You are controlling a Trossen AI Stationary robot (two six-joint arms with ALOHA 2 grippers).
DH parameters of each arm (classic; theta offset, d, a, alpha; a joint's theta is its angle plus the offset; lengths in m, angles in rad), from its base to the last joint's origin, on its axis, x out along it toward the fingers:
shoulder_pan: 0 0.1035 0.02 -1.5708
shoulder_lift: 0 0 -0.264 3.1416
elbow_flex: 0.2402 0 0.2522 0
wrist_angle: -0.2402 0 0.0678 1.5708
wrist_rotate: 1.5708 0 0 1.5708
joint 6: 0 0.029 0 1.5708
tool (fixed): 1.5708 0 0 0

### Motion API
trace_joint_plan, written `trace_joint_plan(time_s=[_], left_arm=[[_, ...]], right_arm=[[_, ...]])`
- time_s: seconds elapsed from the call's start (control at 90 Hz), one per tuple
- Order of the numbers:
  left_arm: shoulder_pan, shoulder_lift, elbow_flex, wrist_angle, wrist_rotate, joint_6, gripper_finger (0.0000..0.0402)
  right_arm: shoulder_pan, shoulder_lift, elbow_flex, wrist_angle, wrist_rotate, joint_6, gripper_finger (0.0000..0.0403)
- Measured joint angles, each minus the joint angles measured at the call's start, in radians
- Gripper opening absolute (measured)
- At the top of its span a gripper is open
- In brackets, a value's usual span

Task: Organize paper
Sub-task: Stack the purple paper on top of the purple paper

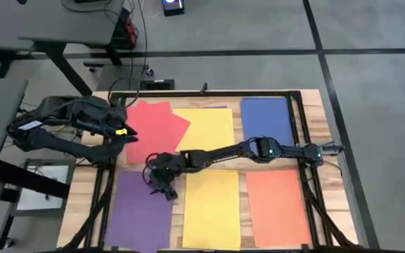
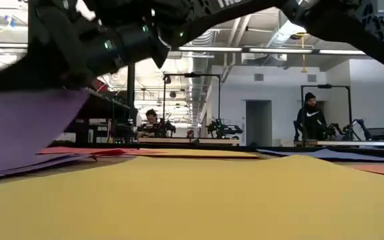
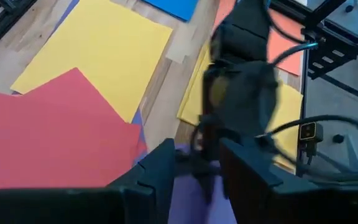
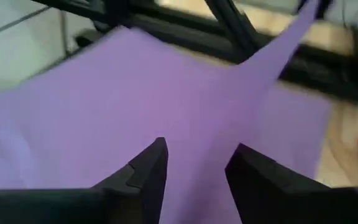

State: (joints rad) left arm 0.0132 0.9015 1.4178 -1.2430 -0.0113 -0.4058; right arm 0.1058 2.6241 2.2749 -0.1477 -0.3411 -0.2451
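**Right gripper at the purple sheet**

Right gripper (image 1: 162,184) reaches across the table from the right side and sits at the top right corner of the purple sheet (image 1: 140,211), at the front left. From above it is only a dark knot over the paper's edge; I cannot tell there whether it holds anything. Its own wrist view says more: the two fingers (image 4: 143,177) stand apart with purple paper (image 4: 104,112) filling the space ahead, one corner of it lifted into a peak. The low view agrees, showing the purple sheet (image 2: 25,127) raised at the left under the dark arm, above a broad yellow sheet (image 2: 199,200) in the foreground.

Only the overhead camera gives the whole layout: red sheet (image 1: 153,130), yellow (image 1: 206,128) and blue (image 1: 267,119) along the back, and purple, yellow (image 1: 211,209) and orange (image 1: 276,205) along the front. The red one lies skewed.

Left gripper (image 1: 121,131) waits at the left edge of the red sheet. Its wrist view looks past parted fingers (image 3: 160,171) at the right arm (image 3: 241,99) bent over the purple corner, with red (image 3: 48,137) and yellow (image 3: 98,53) beside it.

The low view alone takes in the room: one person sits and another stands at far benches.
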Motion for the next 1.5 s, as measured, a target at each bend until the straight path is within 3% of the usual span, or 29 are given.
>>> trace_joint_plan(time_s=[0.144,0.433,0.544,0.756,0.9,1.122,1.5], left_arm=[[0.000,0.018,0.000,0.000,0.000,0.015,0.0107],[0.000,0.029,0.000,0.000,0.000,0.020,0.0107],[0.000,0.028,0.000,-0.002,0.000,0.027,0.0107],[0.000,0.027,0.000,-0.048,0.000,0.049,0.0107],[0.000,0.023,0.000,-0.091,-0.001,0.069,0.0107],[0.000,0.017,0.000,-0.085,-0.005,0.103,0.0107],[0.000,0.002,0.000,-0.083,-0.005,0.098,0.0107]], right_arm=[[0.004,0.001,0.000,-0.013,0.181,-0.051,0.0135],[-0.033,0.001,0.000,-0.027,0.198,-0.043,0.0134],[-0.043,-0.005,0.000,-0.026,0.257,-0.025,0.0134],[-0.018,-0.129,-0.002,-0.201,0.162,0.296,0.0134],[0.041,-0.209,0.006,-0.425,0.102,0.392,0.0134],[0.113,-0.143,-0.003,-0.620,0.131,0.459,0.0134],[0.102,-0.053,-0.016,-0.625,0.212,0.552,0.0134]])
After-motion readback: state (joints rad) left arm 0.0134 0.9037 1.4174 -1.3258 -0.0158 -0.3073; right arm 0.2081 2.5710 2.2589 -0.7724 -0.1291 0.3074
